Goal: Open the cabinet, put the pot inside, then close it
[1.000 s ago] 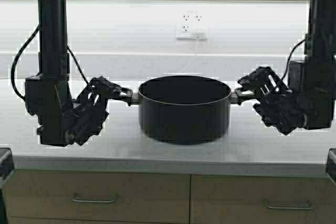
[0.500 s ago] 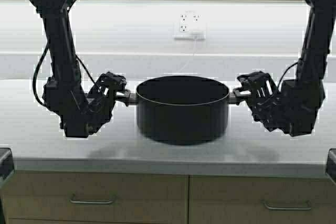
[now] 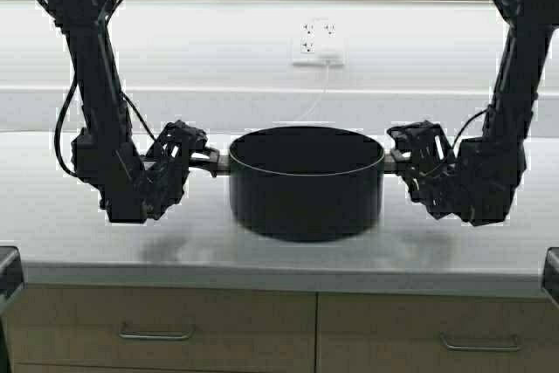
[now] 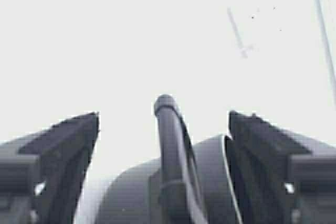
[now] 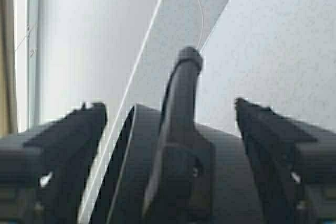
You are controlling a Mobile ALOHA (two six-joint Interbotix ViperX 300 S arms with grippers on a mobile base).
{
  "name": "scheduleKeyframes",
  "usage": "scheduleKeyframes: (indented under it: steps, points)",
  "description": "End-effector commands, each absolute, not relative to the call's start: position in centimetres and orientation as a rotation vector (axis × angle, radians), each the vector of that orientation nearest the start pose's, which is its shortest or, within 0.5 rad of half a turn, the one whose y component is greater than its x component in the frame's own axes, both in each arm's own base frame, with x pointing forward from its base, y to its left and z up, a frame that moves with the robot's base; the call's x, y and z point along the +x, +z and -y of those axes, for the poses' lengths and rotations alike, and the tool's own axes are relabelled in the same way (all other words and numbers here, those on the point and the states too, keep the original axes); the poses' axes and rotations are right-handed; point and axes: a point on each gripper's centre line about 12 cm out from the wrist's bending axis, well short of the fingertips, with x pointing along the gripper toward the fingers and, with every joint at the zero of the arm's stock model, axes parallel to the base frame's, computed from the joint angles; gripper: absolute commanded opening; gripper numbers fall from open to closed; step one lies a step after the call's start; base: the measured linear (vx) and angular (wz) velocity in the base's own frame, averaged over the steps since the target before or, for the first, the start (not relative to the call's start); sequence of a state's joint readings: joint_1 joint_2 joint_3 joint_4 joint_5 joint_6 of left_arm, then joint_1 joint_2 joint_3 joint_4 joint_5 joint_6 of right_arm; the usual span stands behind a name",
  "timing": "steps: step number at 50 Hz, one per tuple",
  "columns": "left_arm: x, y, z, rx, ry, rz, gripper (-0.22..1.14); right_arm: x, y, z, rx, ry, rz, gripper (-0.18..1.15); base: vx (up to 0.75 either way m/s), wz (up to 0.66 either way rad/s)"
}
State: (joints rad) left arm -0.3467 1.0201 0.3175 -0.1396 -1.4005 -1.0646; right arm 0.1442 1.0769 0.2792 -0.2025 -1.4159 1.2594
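the pot sits at the centre of the frame, over the pale counter. the left gripper is at its left loop handle and the right gripper at its right handle. in both wrist views the fingers stand spread apart either side of the handle, not touching it.

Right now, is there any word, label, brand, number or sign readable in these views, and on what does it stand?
None readable.
Matte black round pot: no visible marking.
White wall outlet plate: no legible text.
Tan wood-grain drawer fronts: blank.
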Motion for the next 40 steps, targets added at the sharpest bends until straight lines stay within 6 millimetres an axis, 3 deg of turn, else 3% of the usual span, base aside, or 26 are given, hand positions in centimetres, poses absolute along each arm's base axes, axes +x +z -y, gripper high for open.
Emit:
scheduleKeyframes:
  steps: [1,4,7,11,13,16,18,21,26,40]
  points:
    - [45.9,-3.8,15.5,-1.099,-0.273,-0.064,0.99,46.9,-6.0,-8.8,1.232,0.34,-0.144,0.93,0.0,0.0]
    - [46.0,-3.9,15.6,-1.098,-0.266,-0.079,0.93,46.8,-6.2,-8.8,1.24,0.328,-0.159,0.76,0.0,0.0]
    - [46.1,-3.9,15.7,-1.096,-0.259,-0.098,0.79,46.7,-6.3,-8.8,1.247,0.323,-0.169,0.47,0.0,0.0]
    - [45.9,-3.8,15.8,-1.092,-0.268,-0.111,0.45,46.4,-6.2,-8.8,1.246,0.324,-0.174,0.03,0.0,0.0]
    - [45.7,-3.8,15.7,-1.087,-0.267,-0.118,0.23,46.3,-6.1,-8.7,1.252,0.322,-0.171,-0.1,0.0,0.0]
    - [45.4,-3.6,15.6,-1.085,-0.261,-0.121,-0.06,46.2,-5.9,-8.7,1.253,0.319,-0.17,-0.06,0.0,0.0]
    - [45.2,-3.5,15.6,-1.086,-0.259,-0.124,-0.14,46.2,-5.7,-8.7,1.248,0.323,-0.165,0.03,0.0,0.0]
    - [45.0,-3.5,15.4,-1.083,-0.253,-0.129,-0.08,46.1,-5.4,-8.7,1.235,0.331,-0.158,0.13,0.0,0.0]
    - [44.3,-3.5,15.2,-1.081,-0.252,-0.138,0.08,46.1,-4.7,-8.8,1.253,0.353,-0.135,0.09,0.0,0.0]
    - [40.8,-1.7,15.1,-1.081,-0.301,-0.112,0.02,43.3,-2.6,-9.3,1.26,0.4,-0.111,0.07,0.0,0.0]
